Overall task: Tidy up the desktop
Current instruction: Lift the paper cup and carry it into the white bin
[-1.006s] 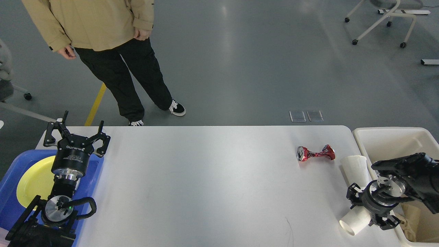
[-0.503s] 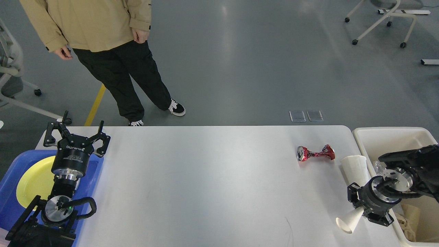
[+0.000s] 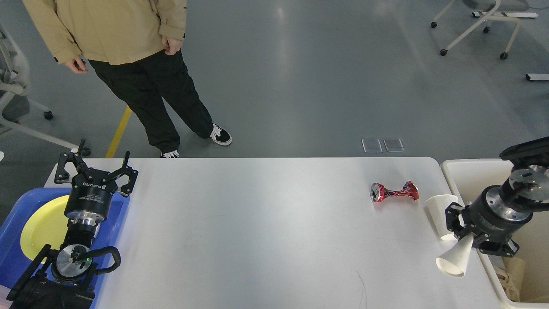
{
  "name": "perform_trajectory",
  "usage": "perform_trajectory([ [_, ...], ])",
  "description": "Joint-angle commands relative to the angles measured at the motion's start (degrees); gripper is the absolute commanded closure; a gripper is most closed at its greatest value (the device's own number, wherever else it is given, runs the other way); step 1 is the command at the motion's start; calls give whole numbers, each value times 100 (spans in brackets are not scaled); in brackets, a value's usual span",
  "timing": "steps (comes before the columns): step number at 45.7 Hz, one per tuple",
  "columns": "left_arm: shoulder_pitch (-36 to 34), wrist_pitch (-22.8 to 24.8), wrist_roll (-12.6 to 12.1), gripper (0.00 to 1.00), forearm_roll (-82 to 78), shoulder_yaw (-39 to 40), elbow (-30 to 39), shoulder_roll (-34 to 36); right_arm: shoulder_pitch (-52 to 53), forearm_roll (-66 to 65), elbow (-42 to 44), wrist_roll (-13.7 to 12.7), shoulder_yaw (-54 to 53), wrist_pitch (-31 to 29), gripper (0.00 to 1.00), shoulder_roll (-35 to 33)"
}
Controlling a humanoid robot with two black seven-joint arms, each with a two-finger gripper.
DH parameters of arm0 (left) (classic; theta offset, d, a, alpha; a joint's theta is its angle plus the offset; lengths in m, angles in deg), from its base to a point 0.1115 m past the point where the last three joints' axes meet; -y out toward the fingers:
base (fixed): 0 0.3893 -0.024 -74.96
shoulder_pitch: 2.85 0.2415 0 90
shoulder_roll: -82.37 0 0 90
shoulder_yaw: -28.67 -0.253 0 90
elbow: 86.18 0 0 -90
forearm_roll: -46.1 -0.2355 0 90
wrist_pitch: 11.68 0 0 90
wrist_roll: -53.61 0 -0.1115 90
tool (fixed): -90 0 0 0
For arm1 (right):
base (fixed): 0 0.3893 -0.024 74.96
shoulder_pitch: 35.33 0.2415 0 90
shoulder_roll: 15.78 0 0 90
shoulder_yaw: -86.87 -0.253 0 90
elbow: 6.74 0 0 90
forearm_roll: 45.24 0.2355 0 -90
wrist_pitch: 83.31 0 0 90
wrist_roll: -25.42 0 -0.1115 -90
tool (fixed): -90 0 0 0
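Right gripper [image 3: 465, 240] pinches a squashed white paper cup [image 3: 456, 259], held near the right edge of the wide white rounded-corner desktop [image 3: 257, 231].

The cup's open mouth points down and toward the left; the fingers are partly hidden behind it. The desktop fills the lower middle of the view, its near edge cut off by the frame, with a broad bare stretch across its middle. There are two paper cups counting the held one; the second white cup [image 3: 441, 210] lies just behind the gripper, and one crushed red can [image 3: 393, 191] sits near it. The cream plastic bin [image 3: 461, 171] adjoins the right edge. The left gripper [image 3: 96, 169] is spread wide over the blue plastic tray [image 3: 118, 223] holding one yellow plate [image 3: 40, 225].
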Motion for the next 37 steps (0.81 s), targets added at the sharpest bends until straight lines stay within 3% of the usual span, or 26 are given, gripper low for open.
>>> perform_trajectory([
  [1,0,0,0,4,0,6,0,0,1068,-7,-349,20,494,-792,100,171],
  [8,0,0,0,4,0,6,0,0,2167,-7,-622,20,890,-1434,100,462],
  [14,0,0,0,4,0,-3,0,0,2765,-7,-921,20,908,-1549,100,523],
  [37,0,0,0,4,0,-3,0,0,2722,-218,-807,20,943,-1347,100,330],
])
